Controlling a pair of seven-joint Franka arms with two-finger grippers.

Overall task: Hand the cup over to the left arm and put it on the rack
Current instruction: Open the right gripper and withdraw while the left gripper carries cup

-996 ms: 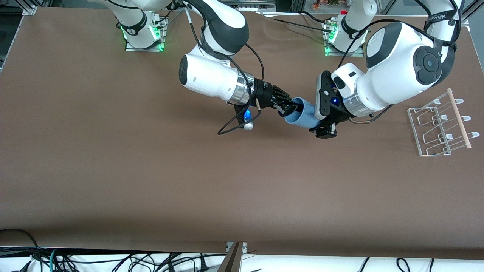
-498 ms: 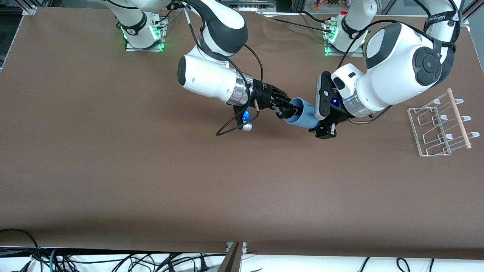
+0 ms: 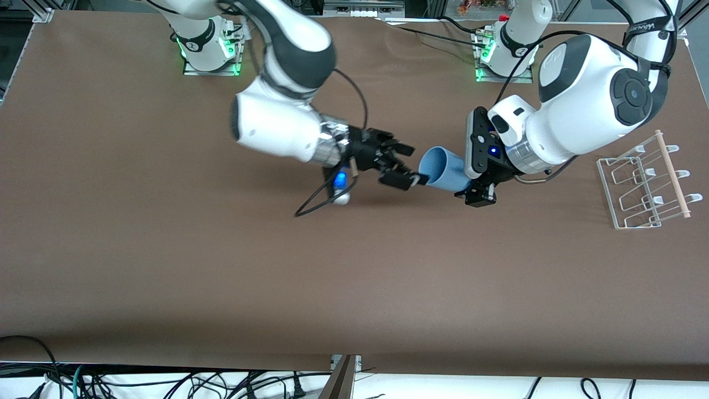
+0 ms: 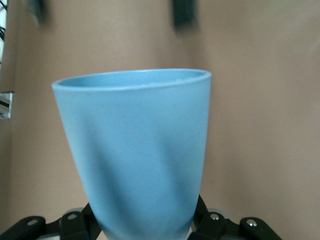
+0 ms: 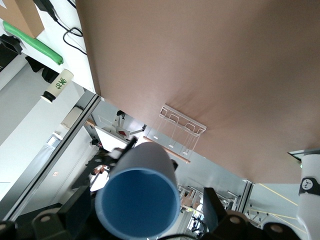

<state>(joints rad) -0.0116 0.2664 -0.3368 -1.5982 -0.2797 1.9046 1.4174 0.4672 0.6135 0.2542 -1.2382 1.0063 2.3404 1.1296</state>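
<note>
Fingers (image 4: 210, 227) of the left arm's black two-finger gripper (image 3: 475, 187) clamp the base of the small light-blue plastic cup (image 3: 441, 169), which lies on its side in the air over the middle of the brown table (image 3: 166, 266), its open mouth turned toward the right arm's black gripper (image 3: 400, 165). That right gripper hangs spread open just beside the rim, its lower fingertip close to it (whether it touches cannot be told).

A plain matte brown sheet covers the table; black cables lie along the edge nearest the front camera, and green lights glow at both arm bases. A disposable paper cup with green print (image 5: 57, 86), its writing unreadable, shows in the right wrist view.

Both bulky white arms bend low with forearms roughly level, wrists facing each other. A small white wire rack with a pale wooden rod (image 3: 648, 183) stands at the left arm's end of the table, well apart from the cup.
</note>
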